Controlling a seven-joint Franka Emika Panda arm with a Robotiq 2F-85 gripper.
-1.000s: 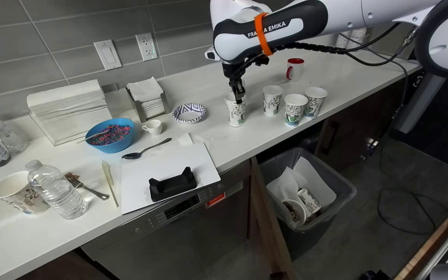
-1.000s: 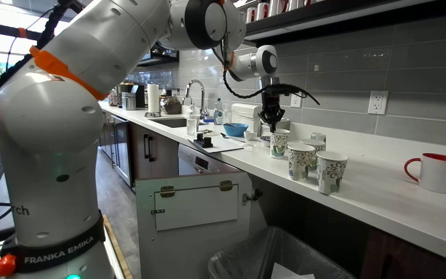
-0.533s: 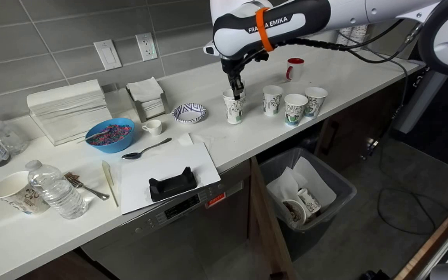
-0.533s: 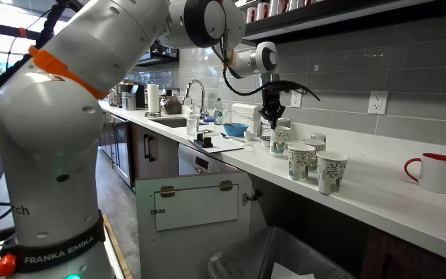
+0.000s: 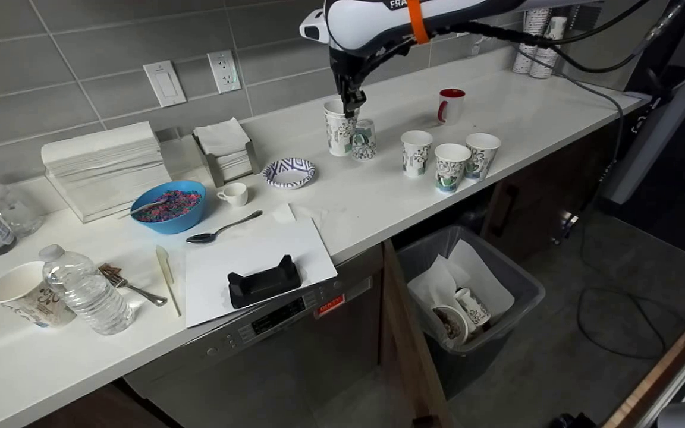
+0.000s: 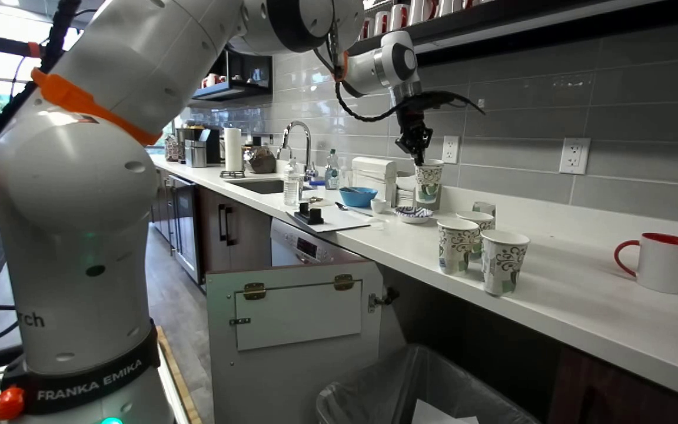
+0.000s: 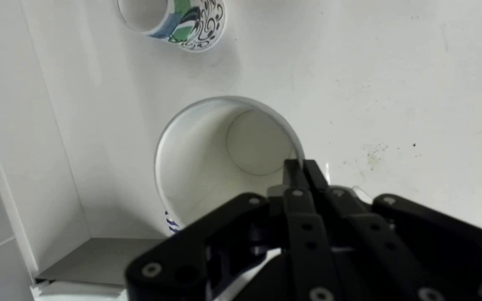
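My gripper [image 5: 349,113] is shut on the rim of a patterned paper cup [image 5: 336,138], one finger inside its wall and one outside. In the wrist view the cup [image 7: 207,163] looks bare inside, with its round bottom showing. It hangs upright, a little tilted, above the counter, as an exterior view shows of the same cup [image 6: 428,185]. Close behind it an upside-down paper cup [image 5: 364,142] stands on the counter; the wrist view also has this upturned cup [image 7: 201,27] at its top. Three upright paper cups [image 5: 416,156] stand nearer the counter's front edge.
A patterned bowl [image 5: 286,178], a napkin holder [image 5: 226,157] and a red-rimmed mug [image 5: 451,108] share the counter. Further along are a blue bowl [image 5: 183,223], a spoon [image 5: 223,227] and a water bottle [image 5: 90,291]. Below the front edge stands a lined trash bin [image 5: 533,291].
My gripper has lifted the cup off the counter and carried it up towards the tiled wall. The upside-down cup, hidden before in one view, now shows beside it.
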